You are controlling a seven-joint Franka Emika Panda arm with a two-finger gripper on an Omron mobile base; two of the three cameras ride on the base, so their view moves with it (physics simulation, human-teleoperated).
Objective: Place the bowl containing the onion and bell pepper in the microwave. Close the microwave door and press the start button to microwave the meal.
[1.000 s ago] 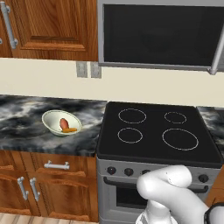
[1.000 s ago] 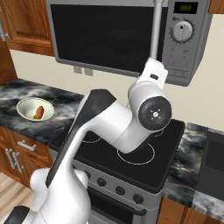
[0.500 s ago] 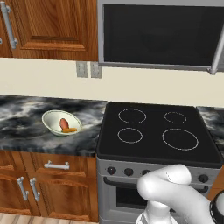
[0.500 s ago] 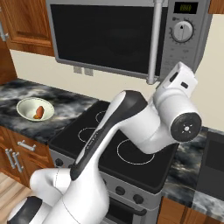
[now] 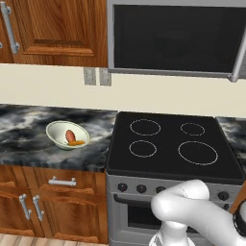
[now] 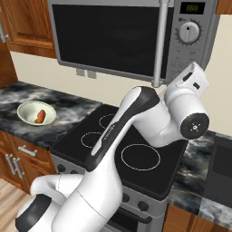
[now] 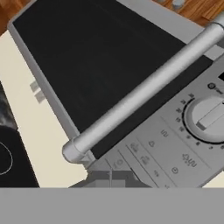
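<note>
Hanging above the stove (image 5: 175, 146), the microwave (image 6: 136, 38) has its door (image 6: 106, 36) shut, the black glass flush with the grey frame and the long silver handle (image 6: 158, 43) running down the door's right edge beside the control panel. That panel carries a small display (image 6: 192, 7) at the top and a round dial (image 6: 188, 32) under it. The white arm (image 6: 136, 131) rises over the stove in the right base view and bends up toward the microwave, its hand (image 6: 192, 84) lifted to just below the control panel. From the hand view the handle (image 7: 144, 89) crosses the picture at a slant, with the dial (image 7: 208, 118) and a row of faint buttons (image 7: 162, 153) close below it; the gripper fingertips cannot be made out there, so whether the gripper is wide or narrow cannot be told. Off to the left, on the marbled black bench (image 5: 29, 132), sits a shallow pale bowl (image 5: 67, 135) holding orange and red food, well apart from the stove. Wooden cupboards (image 5: 53, 29) hang above that bench, and two wall sockets (image 5: 95, 76) sit between the cupboards and the bench, near the microwave's lower left corner.
</note>
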